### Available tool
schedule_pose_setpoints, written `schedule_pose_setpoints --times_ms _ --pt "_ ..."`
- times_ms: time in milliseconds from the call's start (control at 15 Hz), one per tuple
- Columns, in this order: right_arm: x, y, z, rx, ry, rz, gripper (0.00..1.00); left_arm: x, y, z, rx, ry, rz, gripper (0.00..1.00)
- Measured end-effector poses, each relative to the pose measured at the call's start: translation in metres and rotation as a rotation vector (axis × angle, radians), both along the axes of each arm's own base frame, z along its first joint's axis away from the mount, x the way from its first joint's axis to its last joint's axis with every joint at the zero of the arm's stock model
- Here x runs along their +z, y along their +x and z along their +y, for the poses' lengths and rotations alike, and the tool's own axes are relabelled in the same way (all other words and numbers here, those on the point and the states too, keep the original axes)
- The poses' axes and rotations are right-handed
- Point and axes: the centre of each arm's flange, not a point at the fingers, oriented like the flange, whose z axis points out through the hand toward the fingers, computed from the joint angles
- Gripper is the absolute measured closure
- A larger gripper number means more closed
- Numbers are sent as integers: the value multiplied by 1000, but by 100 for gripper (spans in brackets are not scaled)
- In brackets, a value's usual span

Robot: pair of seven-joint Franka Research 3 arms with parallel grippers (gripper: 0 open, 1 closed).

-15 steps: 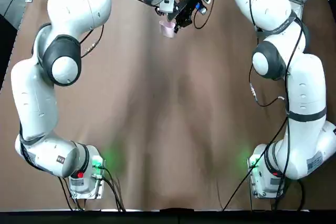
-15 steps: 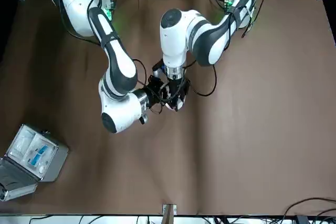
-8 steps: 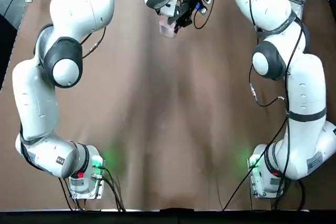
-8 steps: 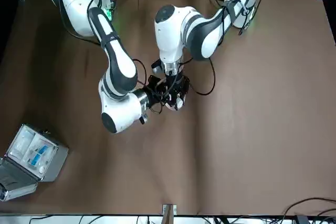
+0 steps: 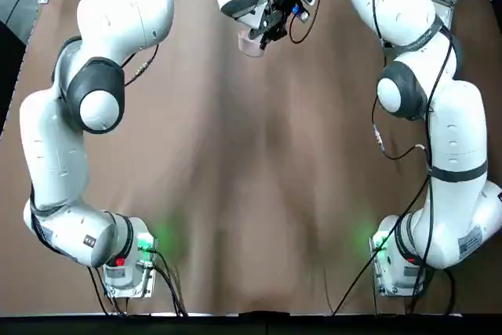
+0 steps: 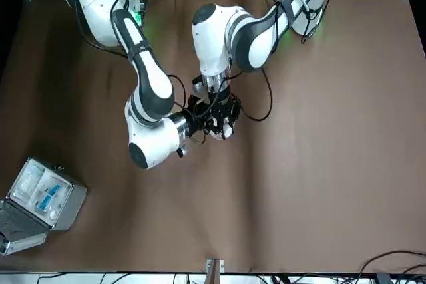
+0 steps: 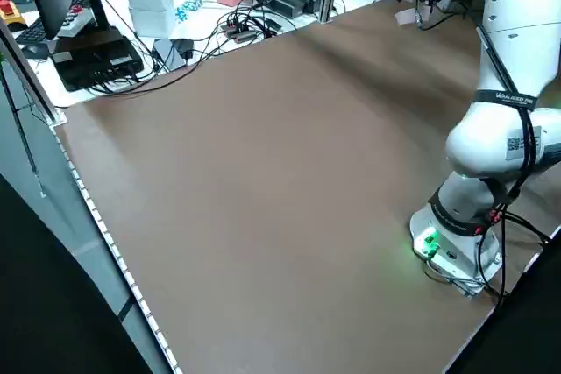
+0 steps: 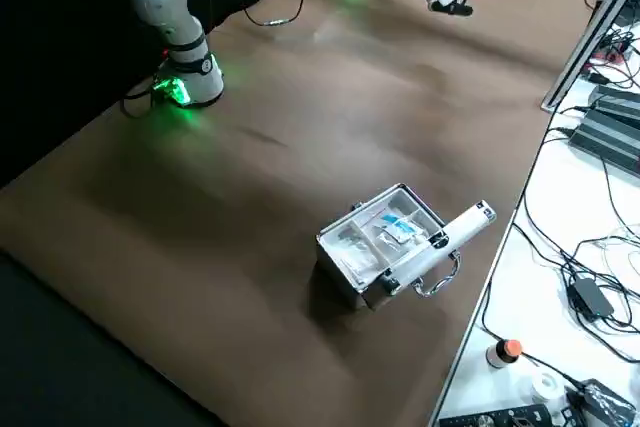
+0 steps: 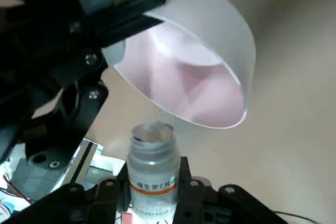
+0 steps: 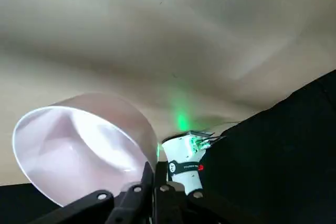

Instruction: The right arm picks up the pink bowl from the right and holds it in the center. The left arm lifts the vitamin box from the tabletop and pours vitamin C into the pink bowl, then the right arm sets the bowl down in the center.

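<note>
Left gripper fingers are pinched on the vitamin box, a small bottle with its mouth open and aimed at the pink bowl. The bowl is held by its rim, tight between the closed fingers of the right gripper, and is kept up off the tabletop at the far middle of the table. Picking up the bowl and lifting the bottle look done. Pouring seems to be at hand, since nothing can be seen inside the bowl yet. Setting the bowl down in the center is left. Both arms are stretched far out and bent inward, so their wrists are brought close together. A grey case is left open, well apart on the right.
</note>
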Motion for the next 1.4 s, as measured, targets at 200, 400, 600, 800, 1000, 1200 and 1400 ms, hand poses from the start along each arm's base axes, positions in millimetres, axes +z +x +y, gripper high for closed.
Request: schedule_pose_setpoints --times_ms 200,400,600,800,1000,1200,1400 --pt "0 0 0 0 0 0 98 -1 -2 -1 -45 29 8 64" --pt "0 -1 0 2 0 1 98 -3 -3 -1 -68 52 19 64" --pt "0 -3 2 12 0 5 98 -7 -6 -1 -102 81 34 64" --pt "0 -4 4 20 0 6 98 -8 -8 -3 -93 79 34 64" --pt "-1 -7 4 39 5 6 98 -15 5 18 96 -92 215 64" --pt "-1 -7 5 41 5 6 98 -13 35 51 221 -281 377 64" --pt "-2 -9 5 49 2 10 98 -13 47 67 299 -392 486 64"
